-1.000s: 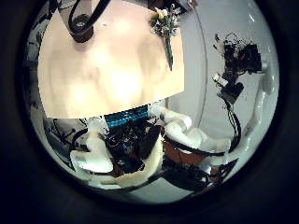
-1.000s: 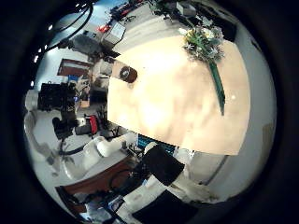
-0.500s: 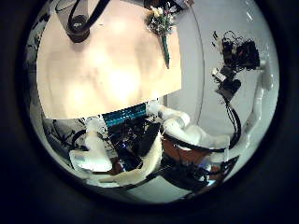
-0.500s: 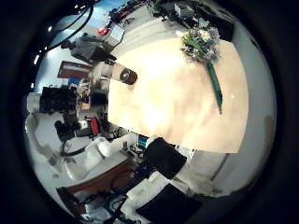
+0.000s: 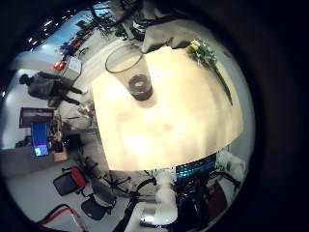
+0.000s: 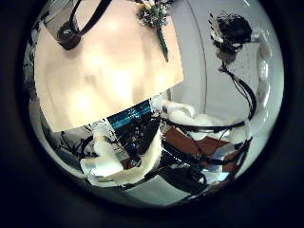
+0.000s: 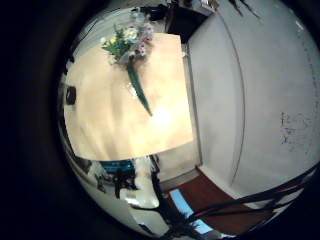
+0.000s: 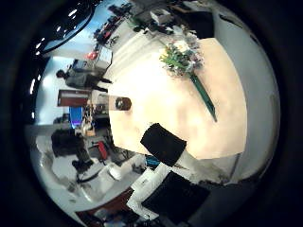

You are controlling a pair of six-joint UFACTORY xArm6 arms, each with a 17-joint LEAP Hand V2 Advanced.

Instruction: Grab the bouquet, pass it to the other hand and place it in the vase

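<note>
Lying flat on table (image 5: 174,126): bouquet (image 7: 130,48), blooms toward 11 o'clock in right palm view. Vase (image 5: 129,72) upright, well apart. Hand states: cannot tell.

Bright overhead light washes the pale table (image 5: 174,116) with soft glare; every round view bends strongly at its dark edges (fisheye distortion).

One bouquet (image 8: 185,62) and one clear vase (image 5: 129,72) lie on a single pale worktop (image 5: 174,121); as far as these views show, nothing else sits there.
</note>
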